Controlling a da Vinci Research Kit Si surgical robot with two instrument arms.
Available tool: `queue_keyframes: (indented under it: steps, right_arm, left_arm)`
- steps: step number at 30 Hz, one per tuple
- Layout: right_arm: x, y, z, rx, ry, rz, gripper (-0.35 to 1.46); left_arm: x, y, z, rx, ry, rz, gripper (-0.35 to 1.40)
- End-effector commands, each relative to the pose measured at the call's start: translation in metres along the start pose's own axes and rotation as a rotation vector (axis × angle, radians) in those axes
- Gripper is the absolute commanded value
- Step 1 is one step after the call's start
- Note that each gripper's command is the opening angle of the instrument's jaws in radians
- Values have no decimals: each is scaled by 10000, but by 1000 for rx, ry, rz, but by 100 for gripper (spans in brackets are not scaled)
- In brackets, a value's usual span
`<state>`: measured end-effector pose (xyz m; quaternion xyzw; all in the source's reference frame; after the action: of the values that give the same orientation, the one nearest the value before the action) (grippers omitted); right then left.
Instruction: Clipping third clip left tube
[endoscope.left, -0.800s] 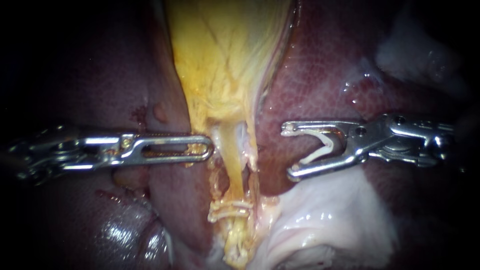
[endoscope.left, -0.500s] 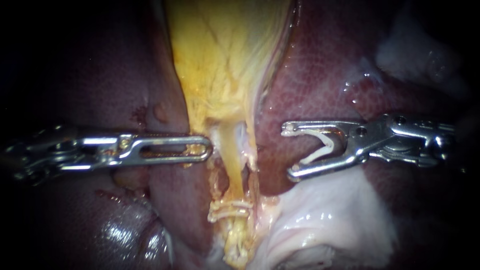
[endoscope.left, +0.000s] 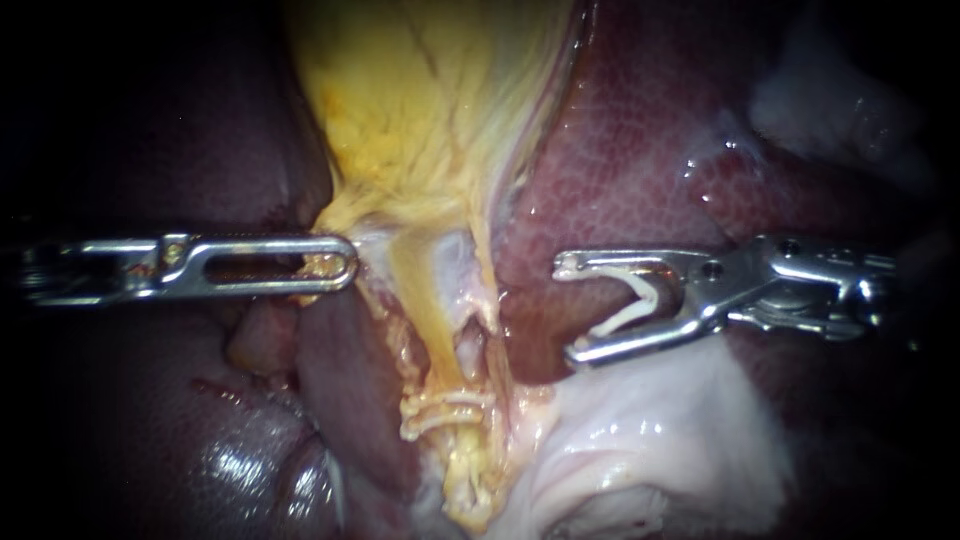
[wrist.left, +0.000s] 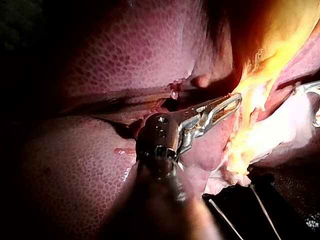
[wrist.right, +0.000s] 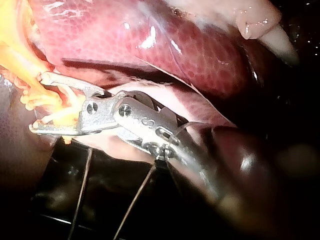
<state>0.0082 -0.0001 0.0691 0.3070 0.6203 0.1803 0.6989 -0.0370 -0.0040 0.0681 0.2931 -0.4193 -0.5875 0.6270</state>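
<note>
Claw of right instrument (endoscope.left: 568, 308) cradling white V-shaped clip (endoscope.left: 645, 296), left instrument's (endoscope.left: 345, 262) slotted claw clenching yellow gallbladder (endoscope.left: 430, 100)

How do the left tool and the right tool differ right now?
The left tool has its jaws together, gripping the gallbladder at its edge; the right tool has its jaws wide apart. The left tool holds tissue; the right tool carries a white clip. Both are shiny metal, pointing toward each other.

Open gap, right instrument (endoscope.left: 570, 308) to tube (endoscope.left: 425, 310), liver (endoscope.left: 600, 180) behind
</note>
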Motion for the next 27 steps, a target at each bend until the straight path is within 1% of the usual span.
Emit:
queue_keyframes:
  steps: [1,7,11,15,17,20,23,27]
  right_arm:
    - [-10,2,8,8,-1,8,60]
    - [-55,12,41,29,-9,39,60]
    - [-84,24,55,34,-19,58,60]
    - [-108,35,66,30,-39,81,60]
    - [-117,40,70,26,-43,83,60]
    - [-121,45,76,29,-43,92,60]
    - [-119,46,83,32,-43,99,60]
    - [-115,45,96,45,-46,116,60]
  left_arm:
    - [0,0,0,1,-1,0,-35]
    - [1,0,-1,1,0,0,-35]
    - [1,0,-3,1,0,0,-35]
    - [2,-2,-4,0,-1,0,-35]
    - [2,-4,-4,0,-1,0,-35]
    - [3,-4,-4,-1,-2,0,-35]
    - [3,-5,-4,-1,-2,0,-35]
    - [4,-5,-3,-2,-3,0,-35]
